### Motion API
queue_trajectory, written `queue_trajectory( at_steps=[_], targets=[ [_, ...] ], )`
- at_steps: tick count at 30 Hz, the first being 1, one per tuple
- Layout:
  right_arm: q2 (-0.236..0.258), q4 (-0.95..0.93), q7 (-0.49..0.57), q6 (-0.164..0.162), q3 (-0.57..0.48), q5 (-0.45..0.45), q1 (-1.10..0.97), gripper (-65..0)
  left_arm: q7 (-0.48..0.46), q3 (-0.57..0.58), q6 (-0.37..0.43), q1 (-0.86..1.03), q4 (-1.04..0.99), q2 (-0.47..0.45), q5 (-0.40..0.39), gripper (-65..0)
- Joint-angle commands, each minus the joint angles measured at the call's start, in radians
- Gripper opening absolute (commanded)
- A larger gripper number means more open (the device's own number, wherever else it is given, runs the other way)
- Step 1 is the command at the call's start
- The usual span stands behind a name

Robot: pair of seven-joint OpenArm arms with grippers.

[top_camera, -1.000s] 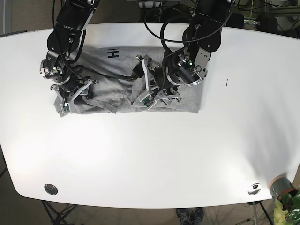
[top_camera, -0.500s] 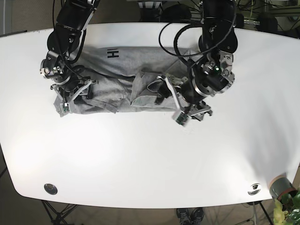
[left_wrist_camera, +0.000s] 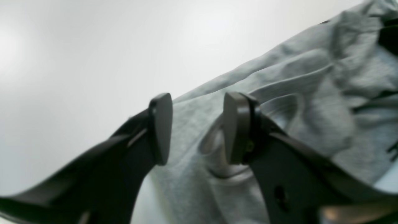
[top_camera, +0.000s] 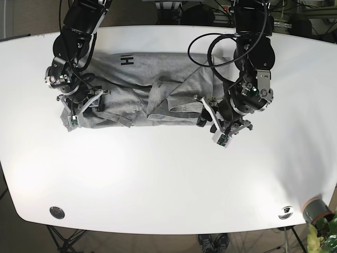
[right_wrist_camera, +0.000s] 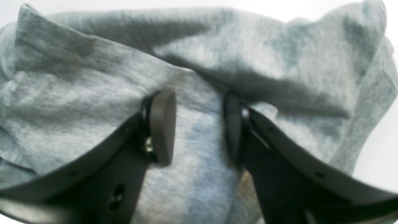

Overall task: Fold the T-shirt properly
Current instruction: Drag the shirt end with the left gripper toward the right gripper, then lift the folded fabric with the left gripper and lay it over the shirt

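Observation:
A grey T-shirt [top_camera: 137, 79] lies crumpled across the far half of the white table [top_camera: 158, 179], with a black print [top_camera: 127, 60] near its far edge. My left gripper [top_camera: 209, 120] is at the shirt's right front end. In the left wrist view it [left_wrist_camera: 197, 127] is open, with the shirt's [left_wrist_camera: 311, 102] edge under the gap. My right gripper [top_camera: 79, 108] is at the shirt's left end. In the right wrist view it [right_wrist_camera: 197, 124] is open, with its fingers [right_wrist_camera: 161, 124] down on bunched cloth [right_wrist_camera: 93, 77].
Two round metal fittings [top_camera: 57, 212] [top_camera: 286, 212] sit near the table's front edge. A plant pot [top_camera: 316, 211] stands off the front right corner. A small dark mark [top_camera: 255, 94] is on the table, hidden beneath the left arm.
My left arm has swung from the shirt's middle to its right front end. The cloth folds in the middle have shifted. The right arm has not moved.

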Motion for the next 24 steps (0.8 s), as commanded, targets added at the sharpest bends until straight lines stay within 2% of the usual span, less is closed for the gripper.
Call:
queue_trajectory(
  at_steps=[1,4,7,14,19,24],
  targets=[
    [-0.012,0.002,-0.036,0.003,-0.002,-0.013,0.003,-40.4,-0.049,-0.003,0.043,-0.018,-0.012,-0.024,-0.014,-43.5],
    [-0.015,0.005,-0.036,0.003,-0.002,-0.013,-0.002,-40.4,-0.049,-0.003,0.074,-0.018,-0.014,-0.036,-0.017,-43.3],
    [-0.015,0.001,-0.036,0.003,-0.002,-0.013,-0.002,-40.4,-0.049,-0.001,0.07,-0.015,-0.009,-0.04,-0.022,-43.1],
    [-0.017,0.001,-0.036,0.003,-0.003,-0.013,-0.003,-40.4,0.012,-0.001,-0.041,-0.012,0.024,-0.04,-0.022,-27.8],
    [-0.017,0.005,-0.036,0.003,-0.003,-0.013,-0.003,-40.4,0.046,-0.001,-0.092,-0.01,0.023,-0.04,-0.023,-27.1],
    [-0.017,0.005,-0.036,0.003,-0.003,-0.013,-0.002,-40.4,0.078,-0.003,-0.182,0.005,0.026,-0.04,-0.023,-27.1]
  ],
)
